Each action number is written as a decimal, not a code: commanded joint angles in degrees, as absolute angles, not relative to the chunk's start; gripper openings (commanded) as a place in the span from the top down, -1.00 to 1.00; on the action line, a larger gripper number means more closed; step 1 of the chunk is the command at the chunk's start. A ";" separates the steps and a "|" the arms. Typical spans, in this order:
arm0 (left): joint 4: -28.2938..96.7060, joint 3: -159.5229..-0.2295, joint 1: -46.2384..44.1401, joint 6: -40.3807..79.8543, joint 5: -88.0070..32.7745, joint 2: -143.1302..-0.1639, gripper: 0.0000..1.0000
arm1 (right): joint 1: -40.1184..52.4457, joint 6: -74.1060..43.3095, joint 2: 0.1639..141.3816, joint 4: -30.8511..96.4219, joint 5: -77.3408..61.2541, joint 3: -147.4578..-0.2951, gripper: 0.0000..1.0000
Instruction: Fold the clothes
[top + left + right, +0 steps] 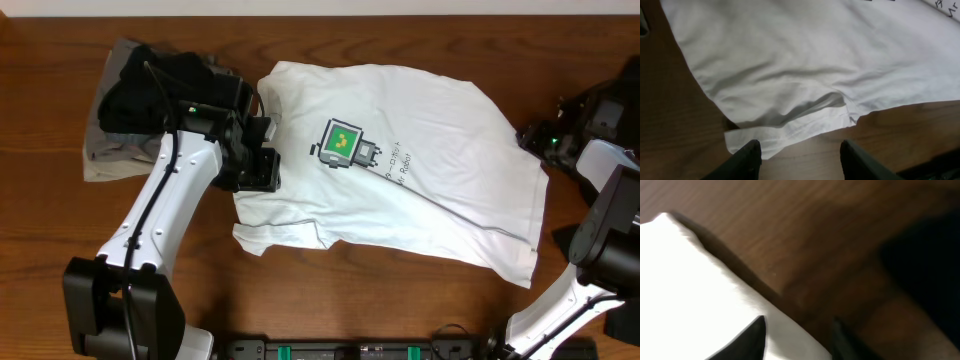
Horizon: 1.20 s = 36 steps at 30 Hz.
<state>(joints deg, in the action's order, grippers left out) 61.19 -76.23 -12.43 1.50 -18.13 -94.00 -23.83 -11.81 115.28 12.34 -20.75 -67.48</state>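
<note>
Both at risk of a thin pinch: closed this shallow, could nip one layer or slip off. Left pincer (800, 162) part open, empty, just short of the sleeve hem (790, 132); right pincer (797, 340) part open, gripping nothing, over the edge of the white T-shirt (430, 170), lying print-up on the bench (400, 310), black and grey garments (150, 90) beside its collar

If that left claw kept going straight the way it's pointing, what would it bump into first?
Most likely the hemmed sleeve of the white T-shirt, lying just ahead of the left gripper. How high the fingers sit above it is unclear.
</note>
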 commanded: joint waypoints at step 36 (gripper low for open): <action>57.74 -76.69 -12.34 3.29 -18.81 -94.24 -0.29 | -27.20 -11.70 115.83 4.82 -34.37 -67.51 -0.50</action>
<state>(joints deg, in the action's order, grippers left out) 57.78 -76.23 -12.43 3.18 -19.00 -94.00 -25.10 -9.98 116.75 3.42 -27.81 -67.42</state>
